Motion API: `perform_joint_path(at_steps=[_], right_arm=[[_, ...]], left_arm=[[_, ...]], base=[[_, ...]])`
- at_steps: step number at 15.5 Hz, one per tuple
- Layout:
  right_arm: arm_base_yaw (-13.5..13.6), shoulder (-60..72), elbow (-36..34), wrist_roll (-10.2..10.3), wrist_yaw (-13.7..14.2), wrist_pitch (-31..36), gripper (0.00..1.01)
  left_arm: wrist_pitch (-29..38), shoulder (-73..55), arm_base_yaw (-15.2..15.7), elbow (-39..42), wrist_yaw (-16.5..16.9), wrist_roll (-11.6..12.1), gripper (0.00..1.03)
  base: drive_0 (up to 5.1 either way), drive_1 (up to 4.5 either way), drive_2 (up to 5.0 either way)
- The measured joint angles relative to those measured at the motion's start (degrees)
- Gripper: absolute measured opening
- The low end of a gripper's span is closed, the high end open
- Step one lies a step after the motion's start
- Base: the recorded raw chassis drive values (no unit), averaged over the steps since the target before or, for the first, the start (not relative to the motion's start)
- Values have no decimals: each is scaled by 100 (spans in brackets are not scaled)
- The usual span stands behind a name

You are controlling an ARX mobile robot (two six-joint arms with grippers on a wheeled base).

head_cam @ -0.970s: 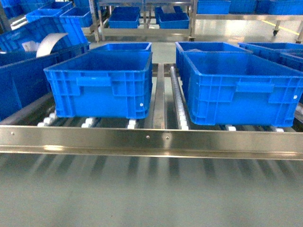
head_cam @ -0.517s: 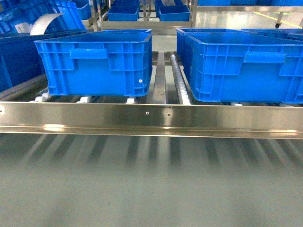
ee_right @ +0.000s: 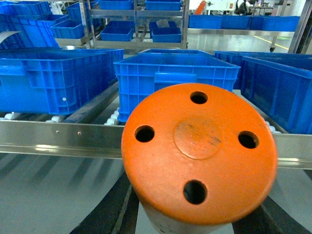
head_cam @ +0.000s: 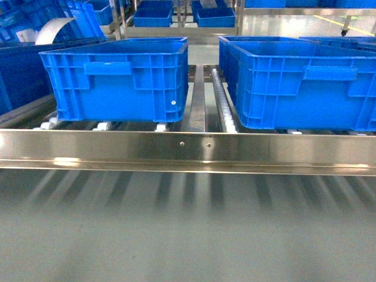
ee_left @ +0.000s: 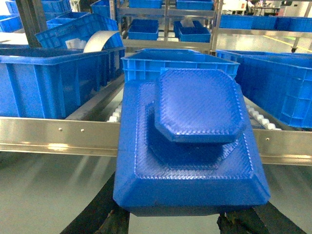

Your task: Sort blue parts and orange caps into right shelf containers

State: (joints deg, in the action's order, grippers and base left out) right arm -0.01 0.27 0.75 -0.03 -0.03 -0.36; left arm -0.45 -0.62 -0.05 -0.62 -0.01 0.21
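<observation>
A textured blue part [ee_left: 195, 141] with a raised octagonal top fills the left wrist view, and my left gripper [ee_left: 175, 220] is shut on its lower edge with dark fingers [ee_left: 114, 219] on either side. My right gripper [ee_right: 187, 219] is shut on a round orange cap [ee_right: 200, 151] that has several holes. Both are held in front of the steel shelf [head_cam: 188, 150]. Two blue containers stand on its rollers, one on the left [head_cam: 117, 76] and one on the right [head_cam: 305, 82]. Neither gripper shows in the head view.
More blue crates [ee_left: 48, 80] sit at the left, one holding a curved white sheet [ee_left: 100, 41]. Further racks with crates [ee_right: 136, 27] stand behind. A roller track [head_cam: 222, 100] and a flat rail run between the two containers. Grey floor lies before the front rail.
The head view has drawn closer to the shelf and now looks at it more level. The containers look larger and more side-on, and in the last half second the left one shifted slightly left.
</observation>
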Motion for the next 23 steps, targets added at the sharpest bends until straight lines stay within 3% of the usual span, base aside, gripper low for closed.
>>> perform_joint_path(at_steps=[20,23], right_arm=[[0,0,0,0,2,7,44],[0,0,0,2,0,7,44]], left_arm=[[4,0,0,0,0,0,40],[4,0,0,0,0,0,40]], base=[[-1,420,-422],[0,0,0]])
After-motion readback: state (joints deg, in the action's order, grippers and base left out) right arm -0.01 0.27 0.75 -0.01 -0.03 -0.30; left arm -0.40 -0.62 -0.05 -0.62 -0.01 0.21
